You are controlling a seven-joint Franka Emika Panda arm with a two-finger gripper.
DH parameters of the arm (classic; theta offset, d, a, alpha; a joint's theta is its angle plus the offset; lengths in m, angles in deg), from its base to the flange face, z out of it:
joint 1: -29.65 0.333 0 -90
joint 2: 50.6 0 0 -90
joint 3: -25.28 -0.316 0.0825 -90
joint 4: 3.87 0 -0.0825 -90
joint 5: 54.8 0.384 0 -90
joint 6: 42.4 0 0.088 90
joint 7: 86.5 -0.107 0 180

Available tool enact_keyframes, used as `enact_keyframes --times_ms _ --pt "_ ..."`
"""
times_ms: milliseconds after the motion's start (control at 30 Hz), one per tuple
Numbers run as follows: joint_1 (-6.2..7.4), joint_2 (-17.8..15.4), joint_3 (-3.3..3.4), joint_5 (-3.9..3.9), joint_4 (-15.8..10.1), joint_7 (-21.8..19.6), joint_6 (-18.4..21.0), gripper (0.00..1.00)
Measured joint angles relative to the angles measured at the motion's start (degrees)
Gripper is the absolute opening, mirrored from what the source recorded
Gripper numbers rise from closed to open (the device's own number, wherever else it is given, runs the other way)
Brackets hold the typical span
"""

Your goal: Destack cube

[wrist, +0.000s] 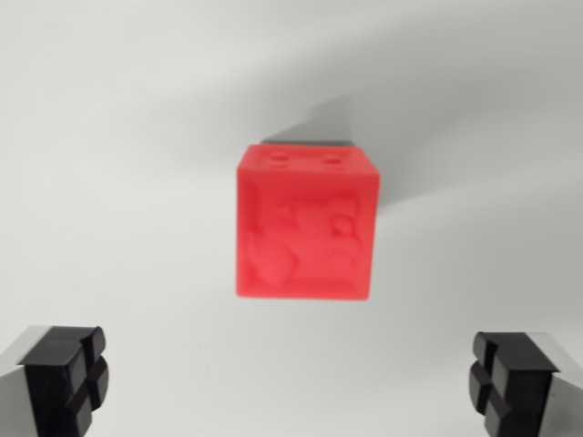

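Clearly the gripper [291,382] hangs above with its jaws spread wide and nothing between them, its two black fingertips [64,373] showing at the lower corners of the wrist view. Ahead of and between them sits the red cube [306,223], embossed face upward, on a white table [109,137]. Whether another cube lies under it cannot be told. The wide spread presumably leaves room to straddle the cube.

Perhaps a lab: bare white tabletop [109,182]
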Motion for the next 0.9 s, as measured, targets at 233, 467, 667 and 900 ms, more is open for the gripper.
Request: enact_keyframes --times_ms 233,467,667,900 --pt "0.0 4.41 0.24 -0.68 -0.45 -0.51 -4.53 1.0" --pt "0.06 7.94 0.39 -1.39 -0.6 -1.06 -8.27 1.0" --pt "0.14 10.66 0.62 -1.99 -0.57 -1.51 -10.91 1.0" --pt "0.43 13.2 1.0 -2.42 -0.33 -1.85 -13.19 1.0"
